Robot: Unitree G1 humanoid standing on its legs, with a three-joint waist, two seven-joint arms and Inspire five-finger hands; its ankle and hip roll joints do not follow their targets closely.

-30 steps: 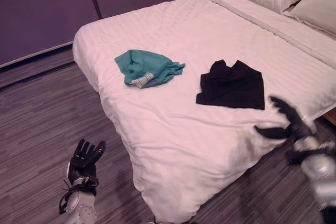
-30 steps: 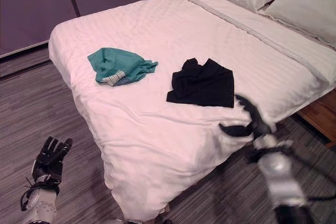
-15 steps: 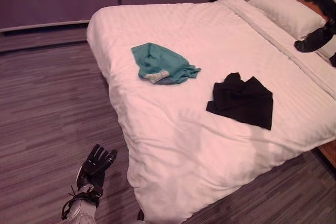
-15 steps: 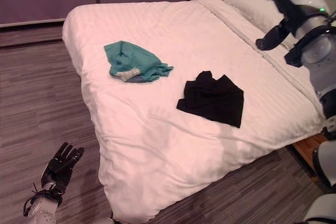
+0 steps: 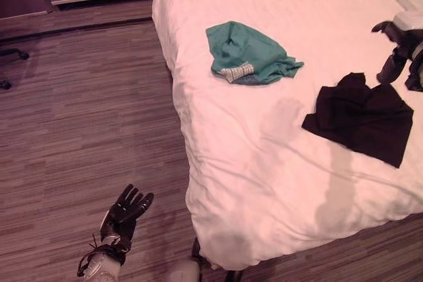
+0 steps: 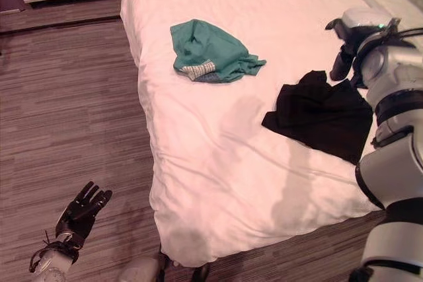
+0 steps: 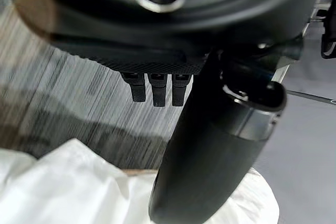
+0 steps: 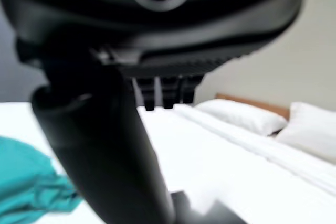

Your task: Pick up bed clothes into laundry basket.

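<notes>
Right hand now raised, above black garment, fingers relaxed, empty.

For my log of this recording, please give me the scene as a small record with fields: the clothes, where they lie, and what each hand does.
surface: white bed, wood-pattern floor beside it
garment 1: teal garment, crumpled, on the bed, apart from the black one
garment 2: black garment, crumpled, on the bed nearer the right hand
left hand: low over the floor by the bed's side, fingers straight, holding nothing
right hand: raised over the bed beside the black garment's far edge, holding nothing
clothes picked up: none yet
</notes>
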